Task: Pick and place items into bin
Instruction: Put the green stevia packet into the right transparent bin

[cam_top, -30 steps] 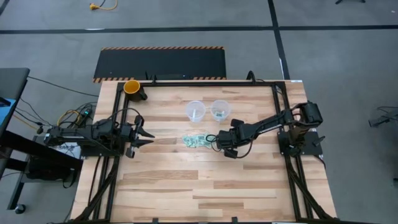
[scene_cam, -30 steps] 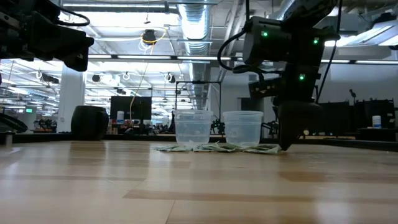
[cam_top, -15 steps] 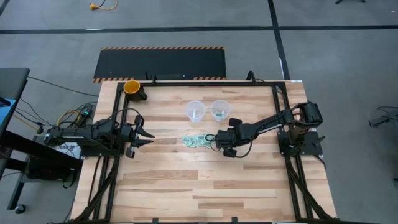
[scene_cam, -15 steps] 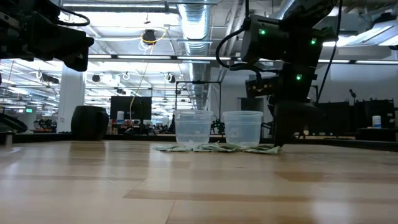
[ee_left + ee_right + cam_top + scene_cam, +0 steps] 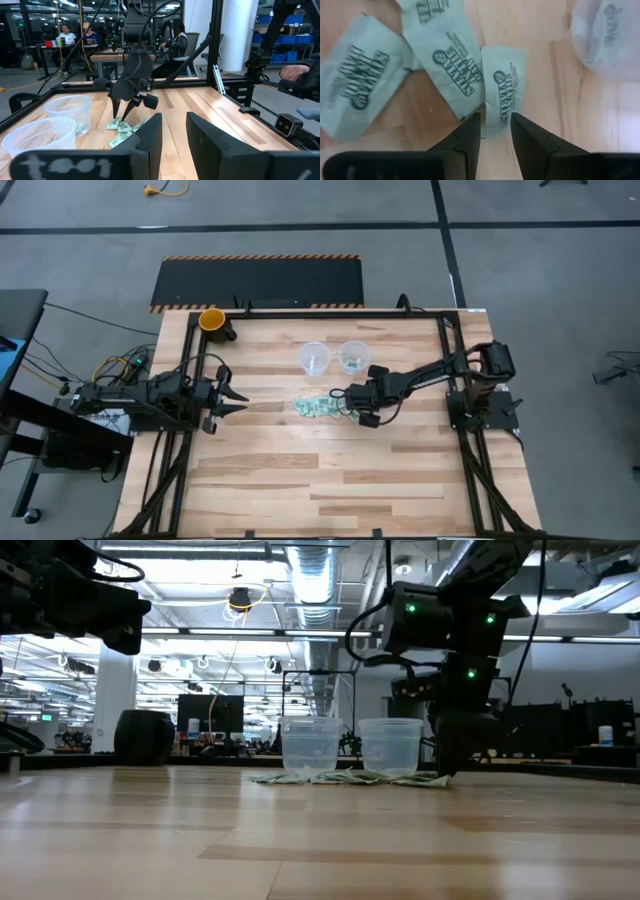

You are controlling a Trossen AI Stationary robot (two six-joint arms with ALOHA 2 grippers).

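Pale green paper packets [image 5: 455, 70] lie flat on the wooden surface [image 5: 330, 470], each printed in dark green; the lettering is too blurred to read with confidence. In the right wrist view the right claw [image 5: 495, 131] points down at them with its fingers slightly spread, and the end of one packet [image 5: 503, 95] sits in the narrow gap between the tips. Whether the fingers already touch it cannot be told.

From above, the right arm reaches from the table's right edge toward the middle, its right claw [image 5: 352, 402] low over the right end of the heap of packets [image 5: 318, 406]. The rest of the heap spreads away from the claw toward the left arm.

Just beyond the claw stand two clear plastic cups: the nearer cup [image 5: 354, 357] holds a few small pale pieces, and the other cup [image 5: 314, 359], with something white inside, stands beside it. In the low view both cups [image 5: 352, 747] stand right behind the packets, with the right arm's dark wrist beside them.

The left claw [image 5: 240, 396] waits well apart near the left edge, raised, fingers spread and empty. Its own view [image 5: 174, 132] looks across at the packets [image 5: 121, 131]. An orange cup [image 5: 212, 320] stands at the far left corner. People sit at desks in the room beyond [image 5: 65, 37].
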